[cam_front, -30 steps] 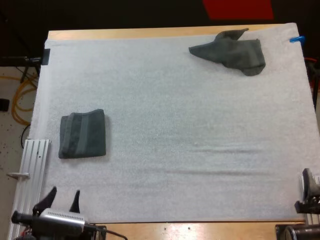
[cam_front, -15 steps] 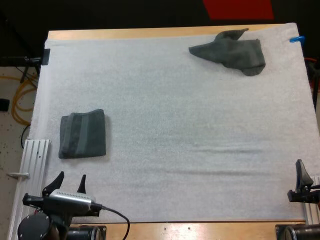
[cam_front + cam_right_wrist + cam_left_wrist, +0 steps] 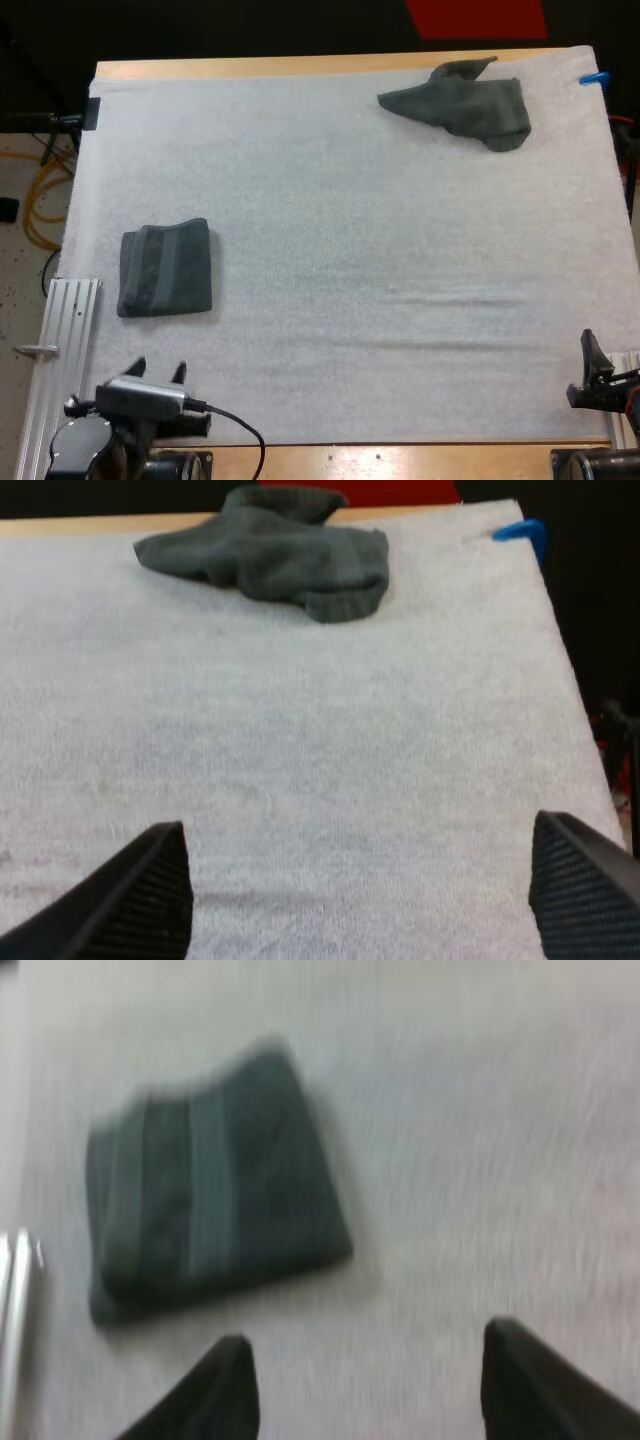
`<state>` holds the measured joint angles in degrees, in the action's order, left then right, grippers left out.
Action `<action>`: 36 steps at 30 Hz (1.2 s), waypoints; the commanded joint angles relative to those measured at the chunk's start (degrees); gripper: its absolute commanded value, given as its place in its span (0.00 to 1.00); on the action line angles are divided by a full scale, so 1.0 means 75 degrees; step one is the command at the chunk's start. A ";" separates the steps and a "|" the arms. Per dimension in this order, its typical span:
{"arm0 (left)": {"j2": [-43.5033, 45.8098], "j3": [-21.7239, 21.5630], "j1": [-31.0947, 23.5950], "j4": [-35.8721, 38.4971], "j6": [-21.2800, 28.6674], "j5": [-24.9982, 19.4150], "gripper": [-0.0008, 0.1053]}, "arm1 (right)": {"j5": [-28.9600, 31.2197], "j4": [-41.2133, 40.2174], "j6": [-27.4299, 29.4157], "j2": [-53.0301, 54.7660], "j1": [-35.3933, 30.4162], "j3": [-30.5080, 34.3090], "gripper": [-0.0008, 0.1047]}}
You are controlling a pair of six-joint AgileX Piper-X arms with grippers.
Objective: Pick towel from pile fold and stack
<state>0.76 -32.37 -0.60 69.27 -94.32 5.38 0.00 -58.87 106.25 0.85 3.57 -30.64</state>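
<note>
Grey-green towels, two of them, on the white mat (image 3: 330, 250). One is a folded towel (image 3: 166, 268), flat near the mat's left edge, with a lighter stripe across its top layer. The other is a crumpled towel (image 3: 462, 106), at the mat's far right corner and well apart from the folded one, one peak pointing toward the far edge.

At the mat's near left, the left gripper (image 3: 158, 369) is released, its fingers (image 3: 215, 1395) spread and clear of cloth, with the folded towel just ahead. At the near right edge, the right gripper (image 3: 365, 885) is also released, its fingers (image 3: 140, 890) wide apart with nothing between them and the crumpled towel far ahead. Wooden table (image 3: 300, 66) shows as a strip beyond the mat.
</note>
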 commanded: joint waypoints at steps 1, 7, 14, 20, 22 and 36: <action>0.1068 -0.0067 0.0018 -0.0786 -0.0072 0.0043 0.46 | 0.0000 -0.0012 0.0031 0.0281 -0.0005 0.0012 0.66; 0.1054 0.0713 0.0018 -0.2414 0.0099 -0.0197 0.46 | 0.0000 0.0060 0.0031 0.0281 -0.0005 0.0109 0.66; 0.1035 0.0956 0.0146 -0.2545 -0.0042 -0.0105 0.46 | 0.0000 0.0088 -0.0028 0.0281 -0.0005 0.0124 0.66; 0.1035 0.0956 0.0146 -0.2572 -0.0042 -0.0105 0.46 | 0.0000 0.0088 -0.0028 0.0281 -0.0005 0.0123 0.66; 0.1035 0.0956 0.0146 -0.2572 -0.0042 -0.0105 0.46 | 0.0000 0.0088 -0.0028 0.0281 -0.0005 0.0123 0.66; 0.1035 0.0956 0.0146 -0.2572 -0.0042 -0.0105 0.46 | 0.0000 0.0088 -0.0028 0.0281 -0.0005 0.0123 0.66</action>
<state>0.64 -24.88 0.28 50.68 -94.00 4.52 0.00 -58.81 105.91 0.85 3.57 -29.71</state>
